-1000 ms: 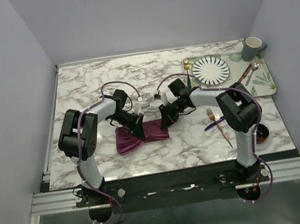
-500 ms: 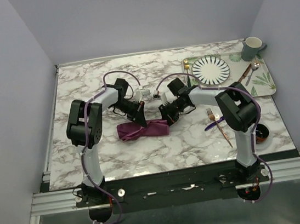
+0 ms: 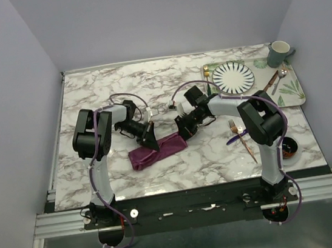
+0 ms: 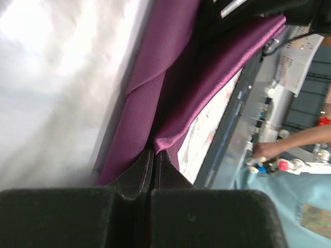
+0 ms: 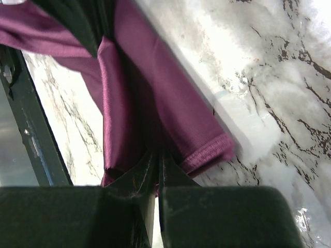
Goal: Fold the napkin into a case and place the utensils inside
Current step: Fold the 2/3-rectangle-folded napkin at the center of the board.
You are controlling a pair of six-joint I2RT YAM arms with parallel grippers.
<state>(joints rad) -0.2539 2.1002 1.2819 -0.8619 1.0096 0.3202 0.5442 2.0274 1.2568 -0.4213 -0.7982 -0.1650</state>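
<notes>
My left gripper [image 3: 152, 142] has dipped back toward me, and with my right gripper [image 3: 183, 134] it pinches the napkin [image 3: 167, 148] tight, so I think the fold is nearly done.

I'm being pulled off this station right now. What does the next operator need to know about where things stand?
Grippers: the left gripper is shut on a fold of the napkin. The right gripper is shut on the napkin's right end.
Things: the napkin is a rumpled, folded strip on the table between the arms. The fork and knife lie crossed on the table to the right of the right gripper, and neither is held.
Done: the napkin is partly folded.
Left: finish the folds into a neat case, then put the fork and knife inside.
</notes>
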